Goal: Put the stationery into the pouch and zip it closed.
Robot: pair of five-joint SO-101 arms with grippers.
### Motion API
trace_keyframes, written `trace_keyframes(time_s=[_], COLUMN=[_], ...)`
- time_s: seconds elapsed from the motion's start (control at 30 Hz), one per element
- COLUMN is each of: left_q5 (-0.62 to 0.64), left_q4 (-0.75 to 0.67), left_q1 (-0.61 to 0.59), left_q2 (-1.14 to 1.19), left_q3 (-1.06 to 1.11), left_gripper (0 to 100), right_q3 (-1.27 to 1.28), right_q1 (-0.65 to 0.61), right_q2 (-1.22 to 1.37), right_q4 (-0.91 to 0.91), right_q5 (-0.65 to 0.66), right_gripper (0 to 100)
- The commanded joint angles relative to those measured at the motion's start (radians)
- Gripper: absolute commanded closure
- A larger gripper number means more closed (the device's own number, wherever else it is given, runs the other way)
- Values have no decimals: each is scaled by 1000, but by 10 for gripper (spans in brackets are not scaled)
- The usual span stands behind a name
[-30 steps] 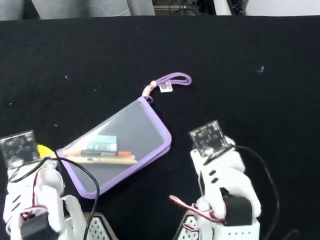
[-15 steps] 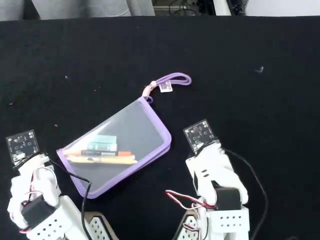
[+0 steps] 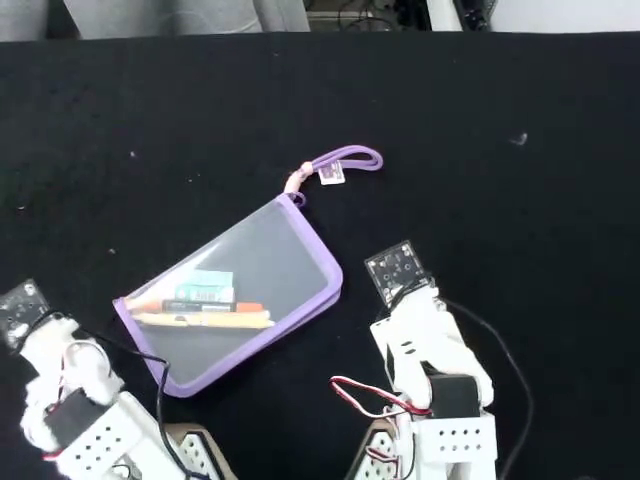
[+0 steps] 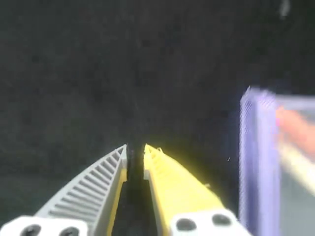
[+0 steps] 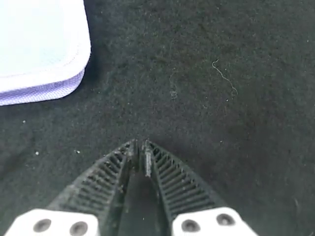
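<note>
Clear purple-edged pouch (image 3: 272, 262) (stationery (image 3: 205, 302) inside); left claw (image 4: 135, 148) and right claw (image 5: 140, 146) closed, empty.

The left arm (image 3: 60, 400) draws back from the near corner of the pouch (image 3: 260, 270), and its wrist board slides outward toward the near-left corner of the surface (image 3: 520, 220). The left pincer (image 4: 135, 147) now sits apart from the purple edge rather than just beside it. The right arm (image 3: 430, 350) folds back a little toward its base, its wrist board shifting slightly toward the pouch, then comes to rest there.
</note>
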Motion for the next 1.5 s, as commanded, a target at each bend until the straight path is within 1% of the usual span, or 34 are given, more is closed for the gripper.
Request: trace_keyframes(time_s=[0.0, 0.1, 0.27, 0.33, 0.43, 1.47], left_q5=[15, 15, 15, 15, 15, 14], left_q4=[-48, -6, -6, -6, -6, -6], left_q1=[2, 10, 5, 5, 5, 5], left_q2=[-8, -8, -8, -8, -8, -8], left_q3=[33, 33, 33, 33, 33, 33], left_gripper=[935, 935, 935, 935, 935, 935], right_q3=[1, 1, 1, 1, 1, 1], right_q1=[15, 15, 15, 14, 14, 14], right_q2=[-82, -81, -76, -82, -84, -84], right_q4=[5, 5, 8, 41, 141, 133], right_q5=[-5, -3, -3, -3, -2, -3], right_gripper=[986, 986, 986, 986, 985, 985])
